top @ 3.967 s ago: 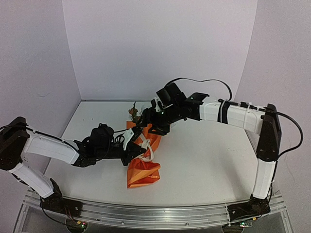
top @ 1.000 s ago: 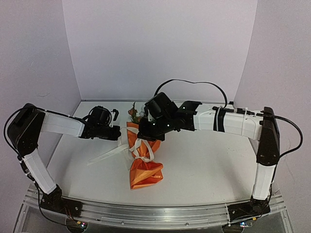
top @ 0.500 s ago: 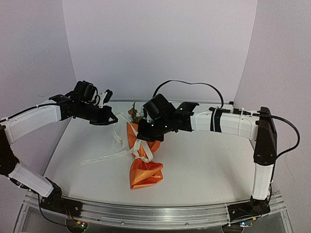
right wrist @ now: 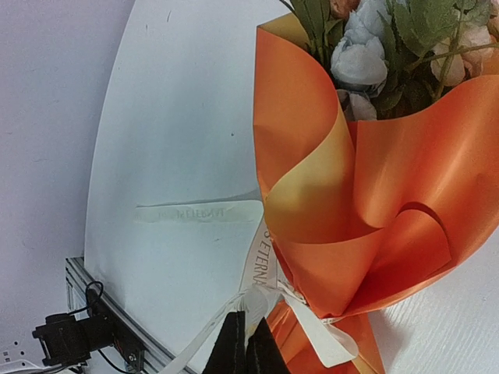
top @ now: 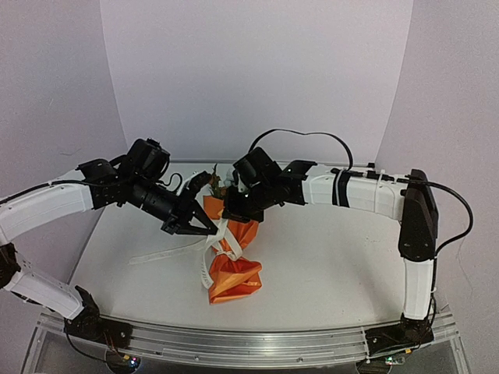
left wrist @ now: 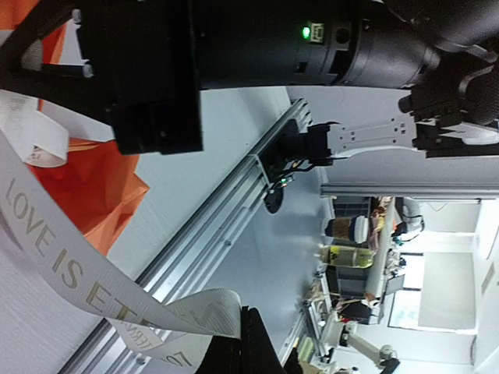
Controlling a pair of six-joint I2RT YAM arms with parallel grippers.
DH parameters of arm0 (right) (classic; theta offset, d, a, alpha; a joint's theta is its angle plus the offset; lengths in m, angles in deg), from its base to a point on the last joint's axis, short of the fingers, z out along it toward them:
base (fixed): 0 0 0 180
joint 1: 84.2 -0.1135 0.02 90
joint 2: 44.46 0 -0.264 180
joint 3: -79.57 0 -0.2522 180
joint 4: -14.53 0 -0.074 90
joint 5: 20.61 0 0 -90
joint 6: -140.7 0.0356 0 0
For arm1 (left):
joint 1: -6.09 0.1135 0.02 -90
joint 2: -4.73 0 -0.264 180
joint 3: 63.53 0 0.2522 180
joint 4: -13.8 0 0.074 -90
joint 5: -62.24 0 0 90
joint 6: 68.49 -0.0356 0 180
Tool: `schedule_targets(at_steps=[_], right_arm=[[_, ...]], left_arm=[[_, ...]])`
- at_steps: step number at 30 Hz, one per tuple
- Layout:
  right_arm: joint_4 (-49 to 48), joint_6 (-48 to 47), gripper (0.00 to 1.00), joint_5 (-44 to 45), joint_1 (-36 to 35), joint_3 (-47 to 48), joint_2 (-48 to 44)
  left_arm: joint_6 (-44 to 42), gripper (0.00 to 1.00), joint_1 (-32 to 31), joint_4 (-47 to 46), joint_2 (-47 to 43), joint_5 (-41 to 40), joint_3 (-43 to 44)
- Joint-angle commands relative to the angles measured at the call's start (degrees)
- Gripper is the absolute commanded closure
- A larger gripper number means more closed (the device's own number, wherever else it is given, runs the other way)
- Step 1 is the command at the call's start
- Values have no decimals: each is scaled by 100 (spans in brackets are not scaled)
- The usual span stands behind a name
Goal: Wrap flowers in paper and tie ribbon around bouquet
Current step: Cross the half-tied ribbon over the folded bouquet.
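Note:
The bouquet lies on the table, its orange paper (top: 231, 274) wrapped round the flowers (top: 217, 181), whose heads point to the back. The white ribbon (top: 165, 250) circles the wrap's waist, and one tail trails left over the table. My left gripper (top: 207, 229) is just left of the waist, shut on a lettered stretch of ribbon (left wrist: 70, 269) that folds into its tips (left wrist: 245, 319). My right gripper (top: 232, 217) hovers over the waist. Its closed fingers (right wrist: 245, 326) pinch the ribbon (right wrist: 274, 300) beside the paper (right wrist: 374, 210), below the flowers (right wrist: 362, 54).
The white table (top: 327, 265) has grey walls at the back and on both sides. An aluminium rail (top: 257, 347) runs along its near edge. The right arm's black wrist (left wrist: 257, 43) hangs close above my left gripper.
My left arm has swung from the back left down and right to the bouquet's waist, carrying its ribbon end along. The right gripper has stayed over the waist, still pinching ribbon.

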Motion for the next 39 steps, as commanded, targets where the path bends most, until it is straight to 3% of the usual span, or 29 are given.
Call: schedule_targets(at_steps=[1,6,10,14,18,24,28,34,39], right_arm=[[-170,-26,100,-211,97,195,36],[-423,-54,100,-618,277,38,9],[-505,-184,100,-956,395,10,25],[-497,-280,100,-1107,418,55,63],[-498,-354,100,-1136,418,-4,54],[-489,-457,100,-1084,418,-120,0],[-489,-454,100,-986,419,-246,-112],[-537,-334,100,-898,410,-483,-286],[-542,-353,100,-735,357,-588,-434]], left_arm=[[1591,99,-124,-2311,40,654,-430],[3248,99,-520,-5195,460,-240,-787],[3674,99,-913,-6240,1044,-877,-670],[4208,98,-971,-7175,1426,-970,-731],[4066,98,-981,-6935,1372,-1192,-1106],[2499,94,-1188,-4615,1328,-1334,-1065],[1953,88,-1295,-3924,1581,-1552,-1239],[1269,66,-1436,-3237,1842,-1899,-978],[830,46,-1495,-2985,1409,-2126,-955]])
